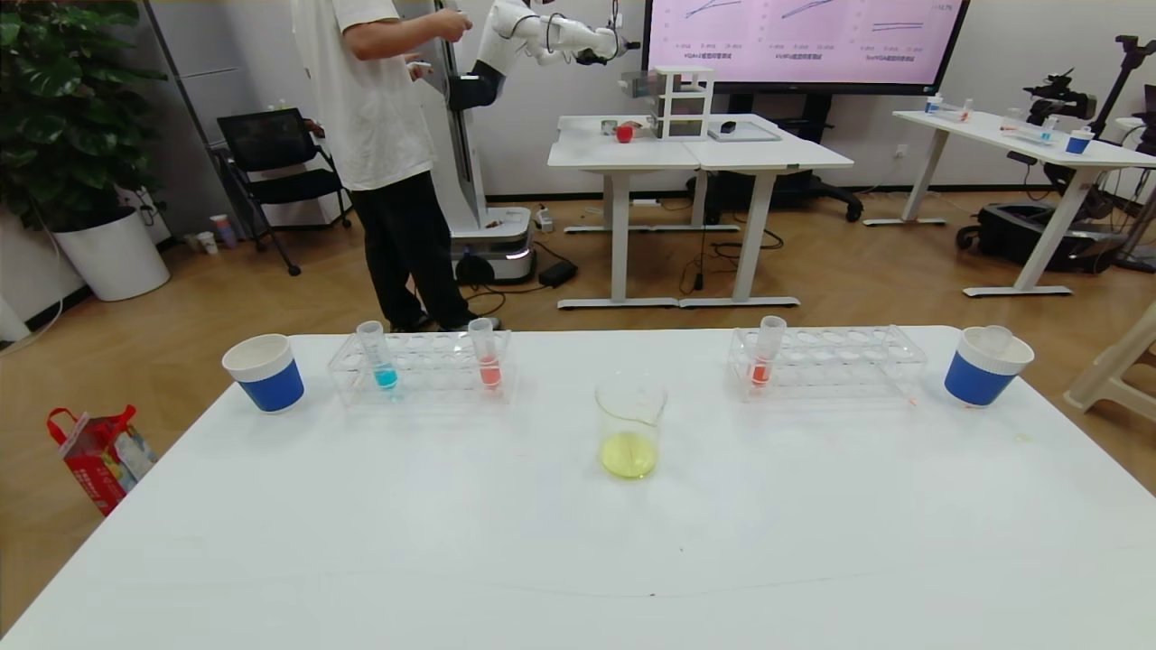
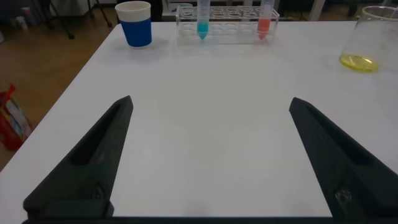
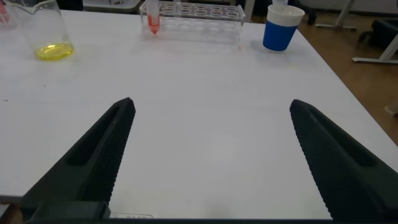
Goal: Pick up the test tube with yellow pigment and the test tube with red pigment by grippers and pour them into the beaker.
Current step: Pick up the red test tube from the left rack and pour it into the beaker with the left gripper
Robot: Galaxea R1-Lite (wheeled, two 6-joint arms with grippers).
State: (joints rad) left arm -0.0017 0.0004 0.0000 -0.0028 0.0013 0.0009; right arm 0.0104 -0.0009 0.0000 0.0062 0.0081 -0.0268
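Note:
The beaker stands mid-table with yellow liquid in its bottom; it also shows in the left wrist view and the right wrist view. The test tube with red pigment stands upright in the left rack, near a blue-liquid tube; it also shows in the left wrist view. No tube with yellow pigment shows. My left gripper and right gripper are open and empty over the near table, out of the head view.
An orange-red tube stands in the right rack. Blue-and-white paper cups stand at the far left and far right; something clear pokes out of the right one. A person stands beyond the table.

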